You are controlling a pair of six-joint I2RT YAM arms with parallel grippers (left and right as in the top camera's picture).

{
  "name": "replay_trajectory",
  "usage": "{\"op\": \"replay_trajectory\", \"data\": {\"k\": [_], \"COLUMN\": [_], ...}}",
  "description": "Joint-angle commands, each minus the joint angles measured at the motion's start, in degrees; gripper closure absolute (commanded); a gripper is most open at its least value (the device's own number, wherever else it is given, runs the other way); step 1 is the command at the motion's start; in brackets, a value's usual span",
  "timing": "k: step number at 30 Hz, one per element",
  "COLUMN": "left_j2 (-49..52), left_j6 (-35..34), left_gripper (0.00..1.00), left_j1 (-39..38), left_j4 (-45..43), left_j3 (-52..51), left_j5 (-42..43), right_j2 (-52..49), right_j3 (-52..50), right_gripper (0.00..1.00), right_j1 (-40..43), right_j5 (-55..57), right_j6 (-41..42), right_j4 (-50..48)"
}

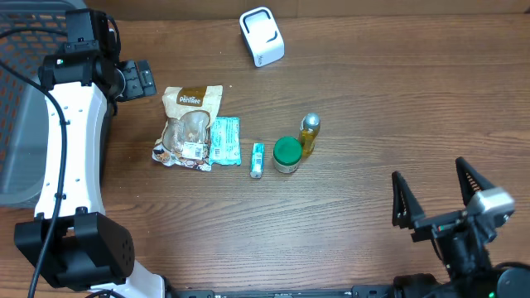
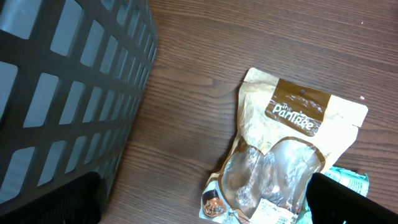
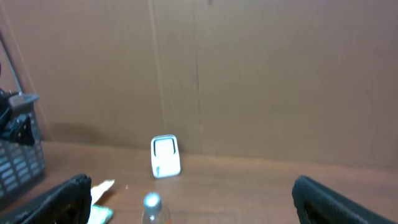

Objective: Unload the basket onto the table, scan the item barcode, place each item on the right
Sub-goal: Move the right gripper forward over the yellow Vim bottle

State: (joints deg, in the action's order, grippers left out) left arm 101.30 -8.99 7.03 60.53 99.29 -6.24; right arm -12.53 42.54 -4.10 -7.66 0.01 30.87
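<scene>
Count, largest first: one wooden table (image 1: 373, 83); one grey mesh basket (image 1: 15, 99) at its left edge; two arms; five items and one scanner.

Items lie in a loose row mid-table, all untouched; one pouch (image 1: 190, 127), tan with a clear window, lying flat, nearest the basket; one teal packet (image 1: 224, 140) touching the pouch's right edge; one green-lidded jar (image 1: 287, 154), upright; one yellow bottle (image 1: 309, 135), upright, just beside the jar on its far side; one small tube (image 1: 257, 159), flat, between packet and jar. One white scanner (image 1: 262, 36) stands alone near the far edge, well apart from the row.

Left arm (image 1: 74, 141): white link running along the basket side, wrist bent inward toward the table. Left gripper (image 1: 142, 79) hangs near the pouch's top corner, fingers spread fully wide, nothing between them, no contact; its wrist view looks down on the pouch and the basket wall.

Right arm (image 1: 472, 240): raised high at the right side, wrist level, pointing across the table toward the scanner. Right gripper (image 1: 428, 172) also spread fully wide, empty, well apart from every item.
</scene>
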Motion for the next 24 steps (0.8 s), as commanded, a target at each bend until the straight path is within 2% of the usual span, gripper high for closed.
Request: {"op": "replay_trajectory", "data": {"k": [1,9,16,21,24], "left_j2": [-0.1,-0.1,-0.1,-0.1,-0.1], "left_j6": [0.2,0.2,0.2,0.2,0.2], "left_gripper": [0.0,0.0,0.0,0.0,0.0], "left_j1": [0.5,0.5,0.5,0.5,0.5], "left_j4": [0.1,0.1,0.1,0.1,0.1], "left_j3": [0.9,0.9,0.9,0.9,0.9], "left_j5": [-0.8,-0.8,-0.8,-0.8,-0.8], "right_j2": [-6.4,-25.1,-43.0,-55.1,-59.6], "right_j3": [7.6,28.0,45.9,52.8,53.2], "right_gripper": [0.0,0.0,0.0,0.0,0.0], "right_j1": [0.3,0.3,0.3,0.3,0.3], "right_j5": [-1.1,-3.1,-2.9,-3.0,-3.0], "right_j6": [0.2,2.1,2.1,2.1,2.1], "right_j4": [2.8,15.9,33.3,43.8,45.8]}}
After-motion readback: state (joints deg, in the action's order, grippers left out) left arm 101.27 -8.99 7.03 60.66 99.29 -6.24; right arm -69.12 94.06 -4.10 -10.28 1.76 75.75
